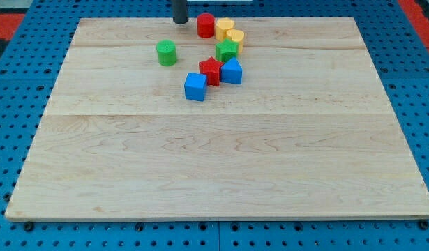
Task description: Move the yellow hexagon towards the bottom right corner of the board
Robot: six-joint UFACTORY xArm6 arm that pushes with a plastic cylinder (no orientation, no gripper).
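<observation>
The yellow hexagon (224, 28) sits near the view's top, just right of a red cylinder (206, 25) and touching a second yellow block (235, 37) below it on the right. My tip (180, 21) rests on the board at the view's top, left of the red cylinder and apart from it by a small gap. The rod's upper part is cut off by the frame's top edge.
A green star (227, 50), a red star (211, 71), a blue block (231, 71) and a blue cube (195, 86) cluster below the yellow blocks. A green cylinder (167, 53) stands alone to the left. The wooden board (221, 167) lies on a blue perforated table (5, 104).
</observation>
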